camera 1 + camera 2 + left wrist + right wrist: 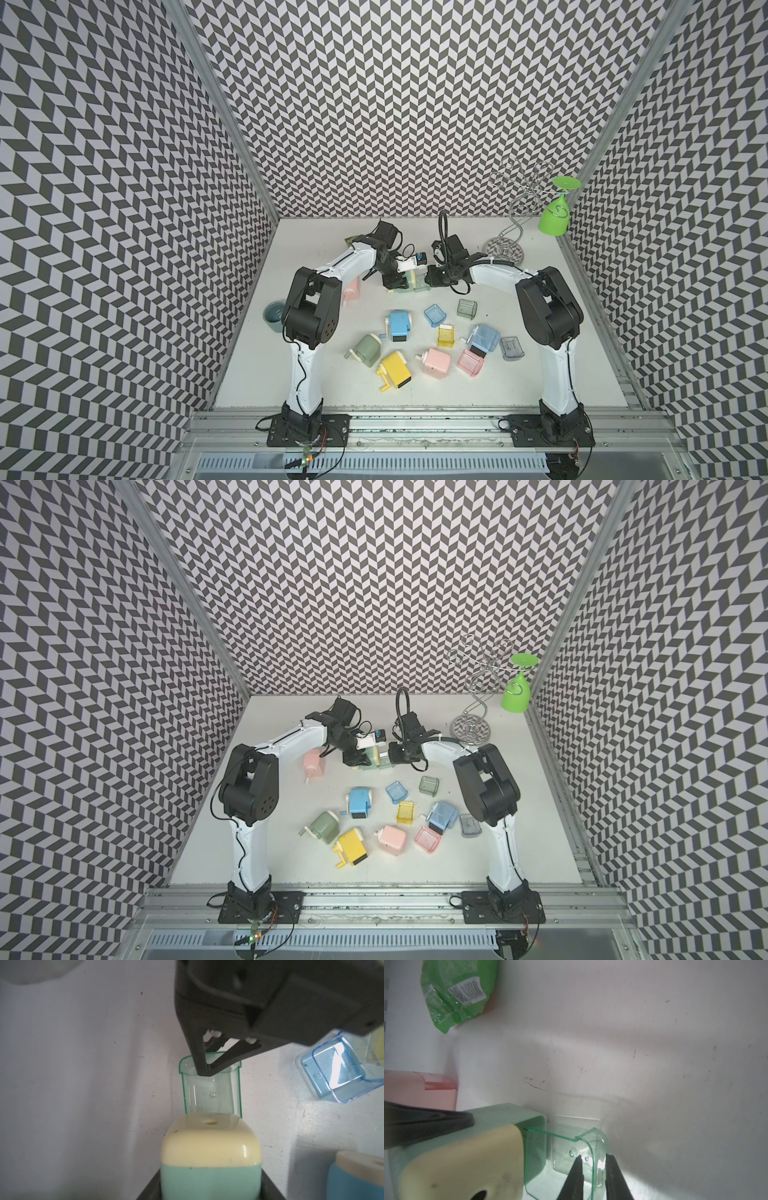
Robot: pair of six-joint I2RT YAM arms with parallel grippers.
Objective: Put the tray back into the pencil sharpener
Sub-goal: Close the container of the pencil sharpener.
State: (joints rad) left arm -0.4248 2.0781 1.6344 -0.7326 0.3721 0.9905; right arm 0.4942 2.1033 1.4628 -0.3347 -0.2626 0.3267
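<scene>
At the sharpener (pixel 467 1157), right gripper (pixel 593 1157) pinches tray (pixel 566 1153).

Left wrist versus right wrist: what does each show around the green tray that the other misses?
Only left wrist: the blue tray and a blue sharpener. Only right wrist: the green packet and a pink sharpener. Both: the green tray part-way into the mint sharpener, with the right gripper pinching its outer end.
</scene>
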